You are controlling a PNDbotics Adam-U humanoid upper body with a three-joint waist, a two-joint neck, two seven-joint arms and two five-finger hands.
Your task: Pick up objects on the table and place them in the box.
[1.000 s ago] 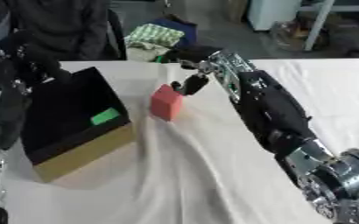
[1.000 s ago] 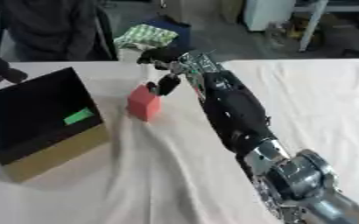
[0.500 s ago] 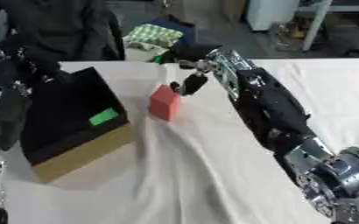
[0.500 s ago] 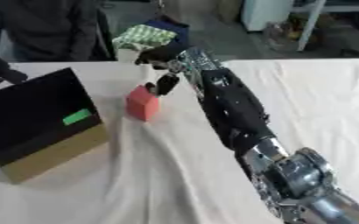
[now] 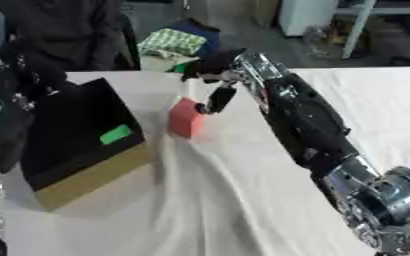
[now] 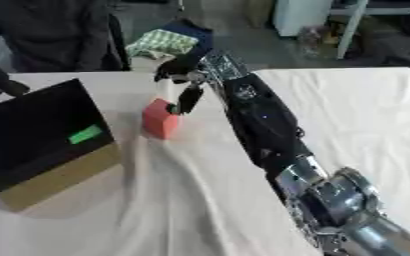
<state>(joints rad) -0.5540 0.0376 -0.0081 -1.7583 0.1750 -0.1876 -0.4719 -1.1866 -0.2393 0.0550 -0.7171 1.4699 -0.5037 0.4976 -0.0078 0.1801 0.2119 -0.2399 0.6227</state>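
Right hand [image 5: 215, 80] barely shifted — fingers curled, touching red block [image 5: 186, 117] | block: light, stiff — grip side faces | box [image 5: 77, 136] near desk's left edge

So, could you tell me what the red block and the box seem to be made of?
The red block looks like matte foam or painted wood: flat colour, no shine, soft edges; I cannot tell which. The box looks like cardboard: tan, dull outer wall, dark inside, with a green piece lying in it.
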